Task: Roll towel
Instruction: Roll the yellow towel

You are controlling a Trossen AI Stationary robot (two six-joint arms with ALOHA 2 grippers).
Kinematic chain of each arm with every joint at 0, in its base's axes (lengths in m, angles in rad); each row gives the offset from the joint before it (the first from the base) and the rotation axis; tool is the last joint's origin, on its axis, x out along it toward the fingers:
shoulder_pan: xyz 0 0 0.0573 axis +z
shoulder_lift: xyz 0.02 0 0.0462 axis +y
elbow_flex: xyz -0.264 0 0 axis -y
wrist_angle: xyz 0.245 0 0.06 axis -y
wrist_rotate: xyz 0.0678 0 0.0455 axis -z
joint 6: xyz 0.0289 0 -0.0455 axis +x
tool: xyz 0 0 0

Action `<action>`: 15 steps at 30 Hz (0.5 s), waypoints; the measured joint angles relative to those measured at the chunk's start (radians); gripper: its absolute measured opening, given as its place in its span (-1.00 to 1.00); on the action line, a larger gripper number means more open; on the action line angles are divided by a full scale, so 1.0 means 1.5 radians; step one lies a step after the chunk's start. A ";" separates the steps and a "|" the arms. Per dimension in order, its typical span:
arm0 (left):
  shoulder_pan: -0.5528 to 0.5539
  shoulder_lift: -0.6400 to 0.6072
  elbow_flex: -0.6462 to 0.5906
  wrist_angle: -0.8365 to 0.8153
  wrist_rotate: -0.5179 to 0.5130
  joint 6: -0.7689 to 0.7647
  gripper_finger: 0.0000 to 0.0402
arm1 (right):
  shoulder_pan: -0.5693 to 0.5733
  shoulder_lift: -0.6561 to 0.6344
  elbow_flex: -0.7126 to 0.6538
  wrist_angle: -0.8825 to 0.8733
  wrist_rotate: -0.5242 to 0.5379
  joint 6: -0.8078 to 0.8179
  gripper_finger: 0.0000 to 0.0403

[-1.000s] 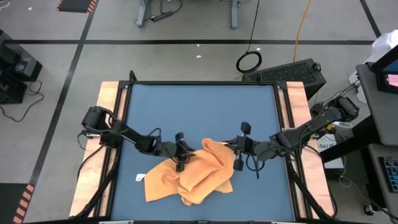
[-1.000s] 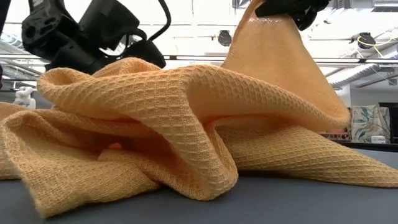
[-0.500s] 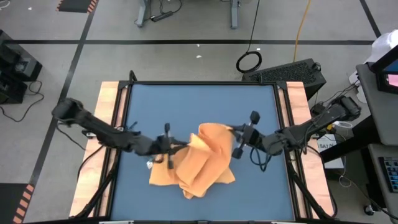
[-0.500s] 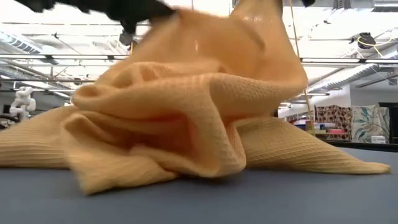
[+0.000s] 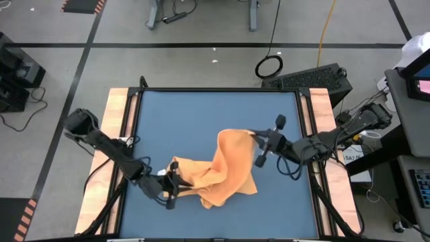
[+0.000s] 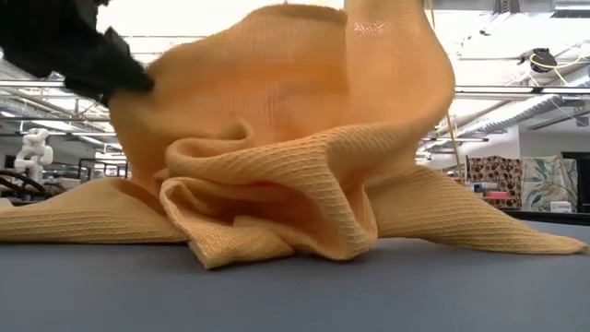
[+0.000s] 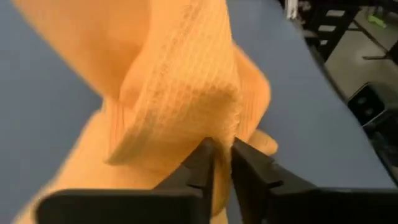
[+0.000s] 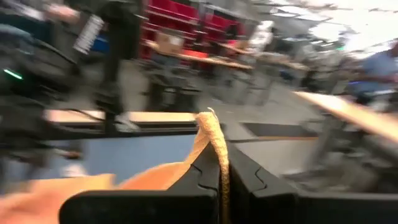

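Left gripper pinching 8 o'clock end of crumpled orange-yellow waffle-weave towel, fingers nearly closed on fold; left wrist view showing this clamp. Right gripper gripping raised towel edge at 2 o'clock of heap. Low view alone showing cloth arching upward. Both arms reaching inward over blue table, towel lying near centre, toward 6 o'clock.

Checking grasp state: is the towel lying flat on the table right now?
No: in the low view the towel is bunched in folds, one side lifted high; the right gripper pinches its edge.
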 joint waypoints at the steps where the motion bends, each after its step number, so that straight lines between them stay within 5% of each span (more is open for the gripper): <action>1: 0.000 0.011 0.000 0.000 0.000 -0.014 -0.56 | 0.002 0.003 0.000 -0.003 -0.018 0.020 -1.00; 9: -0.038 -0.016 0.004 0.027 0.026 -0.023 0.10 | 0.052 0.005 0.000 -0.049 -0.047 0.086 -1.00; 15: -0.045 -0.090 0.004 0.045 -0.039 0.114 0.30 | 0.066 0.017 0.000 -0.077 -0.048 0.091 -1.00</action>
